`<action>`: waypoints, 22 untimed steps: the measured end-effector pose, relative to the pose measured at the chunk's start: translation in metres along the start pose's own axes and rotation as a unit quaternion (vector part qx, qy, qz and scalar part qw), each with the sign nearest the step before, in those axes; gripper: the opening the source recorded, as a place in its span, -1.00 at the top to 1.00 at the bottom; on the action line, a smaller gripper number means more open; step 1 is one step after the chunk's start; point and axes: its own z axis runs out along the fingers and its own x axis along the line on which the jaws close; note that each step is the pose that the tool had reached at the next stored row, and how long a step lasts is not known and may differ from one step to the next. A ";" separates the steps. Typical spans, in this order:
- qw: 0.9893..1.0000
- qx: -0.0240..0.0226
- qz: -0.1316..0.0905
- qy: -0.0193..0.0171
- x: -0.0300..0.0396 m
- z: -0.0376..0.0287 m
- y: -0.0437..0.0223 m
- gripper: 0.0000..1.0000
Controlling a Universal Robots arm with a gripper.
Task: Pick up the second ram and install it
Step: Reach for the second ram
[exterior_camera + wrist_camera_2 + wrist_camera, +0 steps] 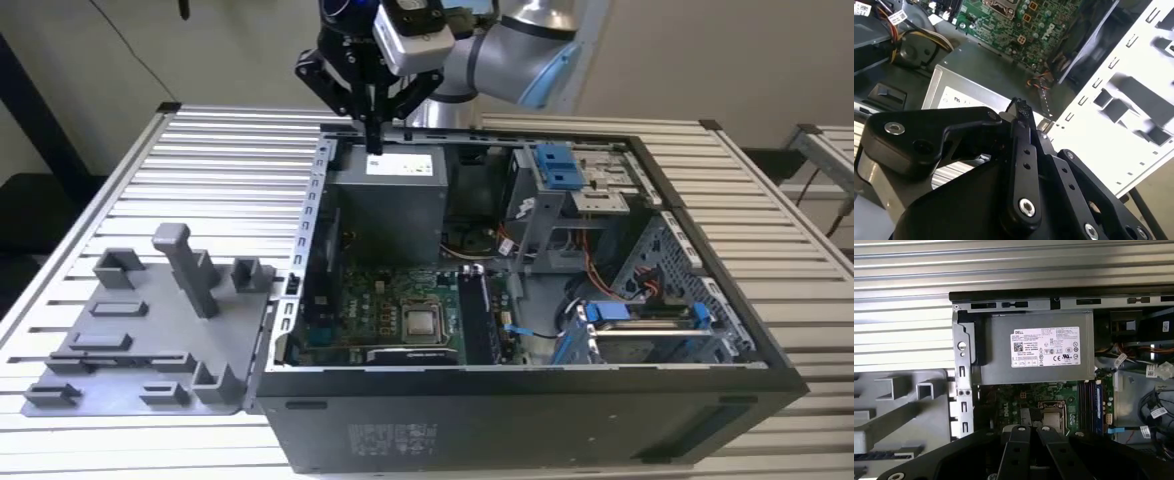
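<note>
– Slatted metal bench (200, 140) is carrying how much right now?
– It is carrying one open computer case (534, 420). At the exterior view's left of the case there is one grey parts holder (127, 382) with one tall post (187, 265). One arm (527, 45) is reaching in from behind the case.
– What are the jaws doing?
– They are hanging above the one power supply (1034, 347) at the back of the case. They are pressed together with nothing between them in both wrist views.
– And the second ram?
– In the first wrist view, one thin blue strip (1098, 407) is standing in the memory slots just beside the one processor socket (1053, 415). I am reading it as a ram stick sitting in its slot. Whether it is the second ram or the other one, I cannot tell.
– Which step is that, then?
– I am judging the arm to be between grasps, since it is neither carrying nor pressing anything. Any pick is calling for the jaws to spread first, then close on the stick's long thin edges. Seating is calling for a square line-up over the slot and a straight push.
– Is anything else blue?
– Yes, two clips among other things. One chunky drive-bay clip (561, 165) is sitting high on the cage and a second clip (607, 312) lower down, both well apart from the slots.
</note>
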 end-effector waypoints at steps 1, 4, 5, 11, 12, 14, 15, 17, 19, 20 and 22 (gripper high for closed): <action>1.000 0.000 0.000 0.000 0.0011 -0.0001 -0.0001 0.79; 1.000 0.000 -0.001 0.000 0.0048 -0.0002 -0.0005 0.79; 1.000 0.000 -0.002 0.000 0.0059 -0.0002 -0.0006 0.79; 1.000 0.000 -0.003 0.000 0.0160 -0.0004 -0.0014 0.79; 1.000 0.000 -0.003 0.000 0.0176 -0.0005 -0.0015 0.79; 1.000 0.000 -0.003 0.000 0.0205 -0.0005 -0.0017 0.79; 1.000 0.000 -0.003 0.000 0.0226 -0.0006 -0.0019 0.79; 1.000 0.000 -0.003 0.000 0.0254 -0.0006 -0.0021 0.79; 1.000 0.000 -0.003 0.000 0.0275 -0.0006 -0.0023 0.79; 1.000 0.000 -0.003 0.000 0.0284 -0.0006 -0.0023 0.79; 1.000 0.000 -0.003 0.000 0.0300 -0.0005 -0.0024 0.79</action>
